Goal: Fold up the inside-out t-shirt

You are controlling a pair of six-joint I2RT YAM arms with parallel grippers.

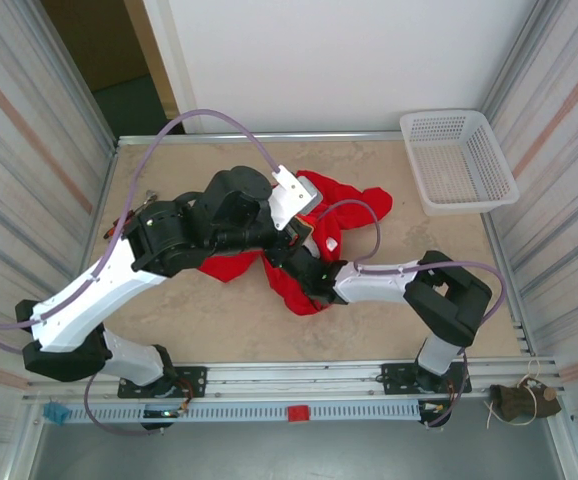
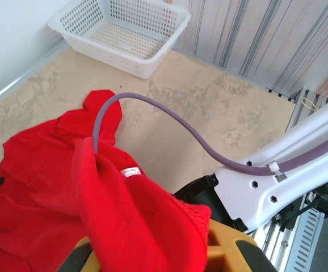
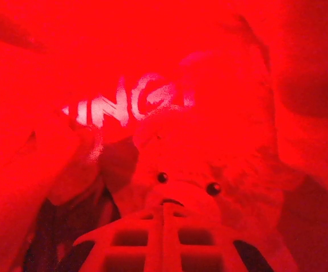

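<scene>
- On the worktop (image 1: 229, 320), the red t-shirt (image 1: 339, 190) lies bunched between our arms.
- Our left jaws pinch a raised fold.
- Our right jaws, under cloth, press together.

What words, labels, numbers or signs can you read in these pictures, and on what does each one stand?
"ING", then "NG": whitish print on the red t-shirt, in the right wrist view; folds hide the rest of the word.
Pale tag on the t-shirt, in the left wrist view: its print is too small to read.
No other text can be read.
</scene>
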